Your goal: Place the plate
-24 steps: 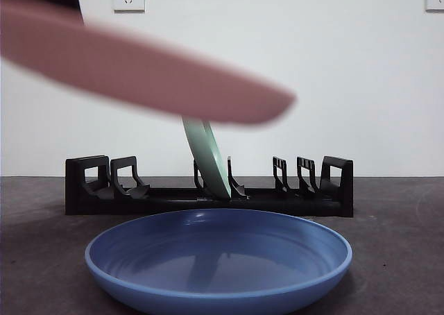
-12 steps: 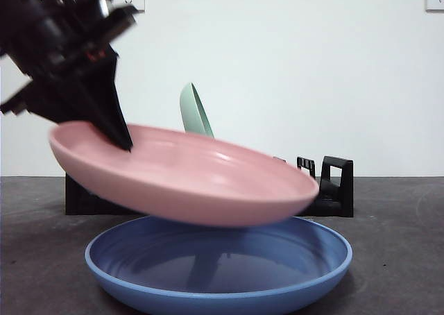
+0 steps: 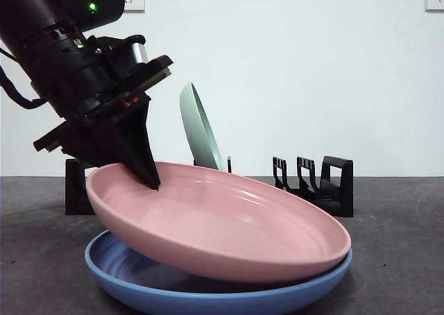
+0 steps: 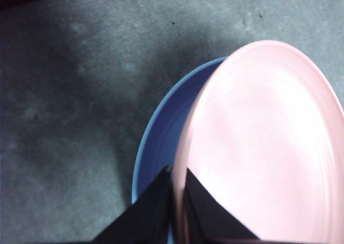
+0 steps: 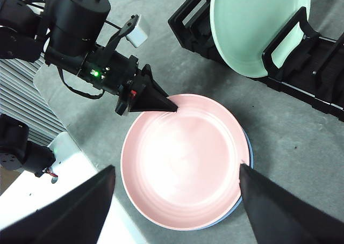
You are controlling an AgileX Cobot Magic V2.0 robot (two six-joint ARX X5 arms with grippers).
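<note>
my left tool (image 3: 154, 184) is clamped on the pink plate (image 3: 222, 221) rim, its far edge already resting in the blue plate (image 3: 208, 298). i should lower the held side gently, then release. right tool (image 5: 174, 201) hangs spread above.

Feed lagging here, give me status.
Left gripper shut on pink plate rim, plate tilted onto blue plate. Right gripper open above. Nothing in the way.
</note>
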